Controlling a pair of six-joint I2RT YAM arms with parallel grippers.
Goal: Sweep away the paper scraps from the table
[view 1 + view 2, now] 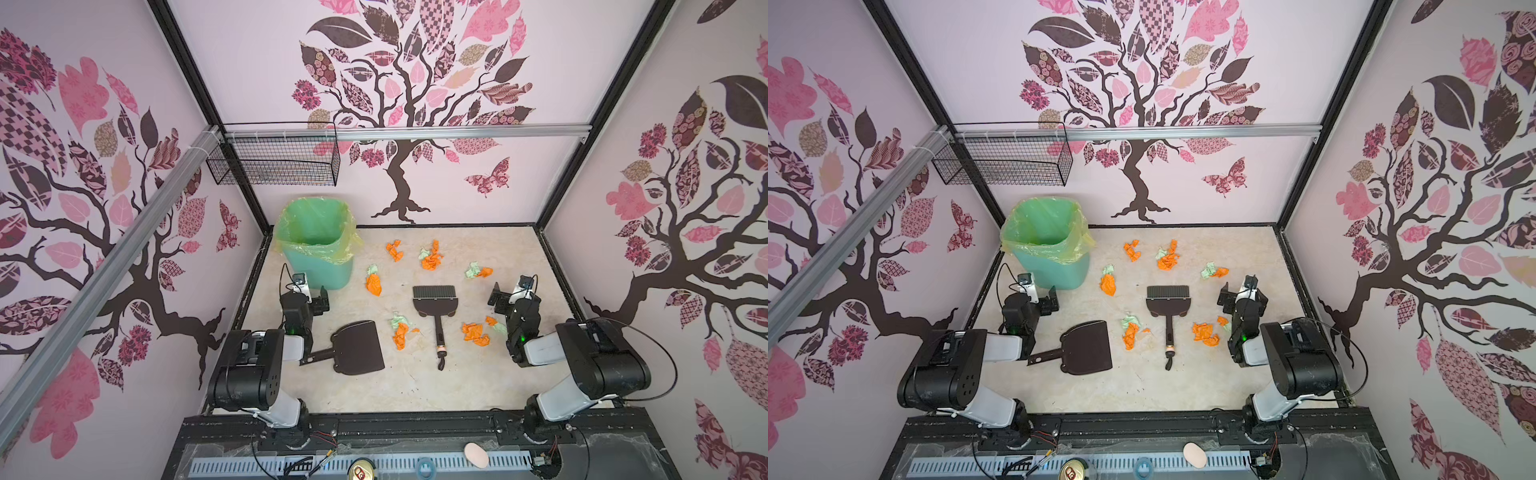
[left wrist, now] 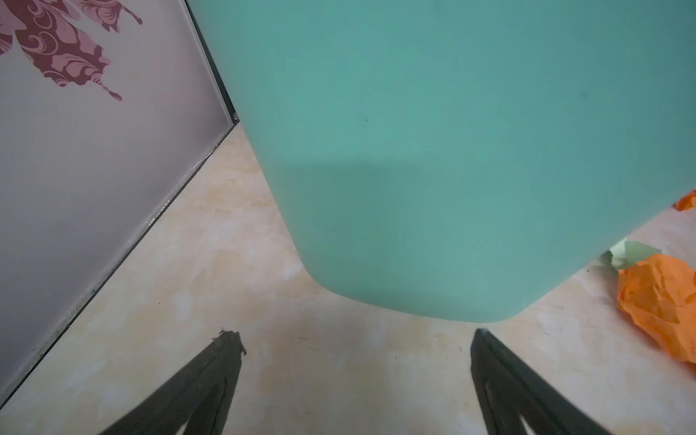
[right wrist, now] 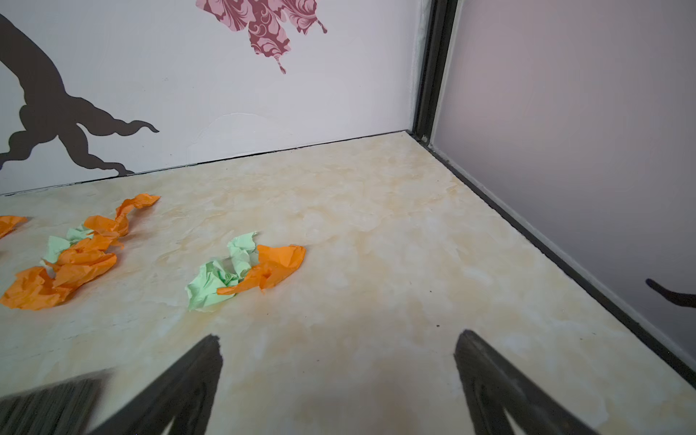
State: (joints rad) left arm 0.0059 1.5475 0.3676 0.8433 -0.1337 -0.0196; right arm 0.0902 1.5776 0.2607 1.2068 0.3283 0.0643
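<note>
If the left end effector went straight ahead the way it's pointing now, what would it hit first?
Most likely the teal trash bin: its lower wall stands right ahead of the open left end effector, with nothing between. The gap is hard to judge.

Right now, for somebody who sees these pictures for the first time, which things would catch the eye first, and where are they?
The bright orange and pale green paper scraps stand out first, scattered over the middle and far part of the beige table. Next comes the green bin with its yellowish liner, far left. A dark dustpan lies at the near left and a black brush at the centre.
</note>
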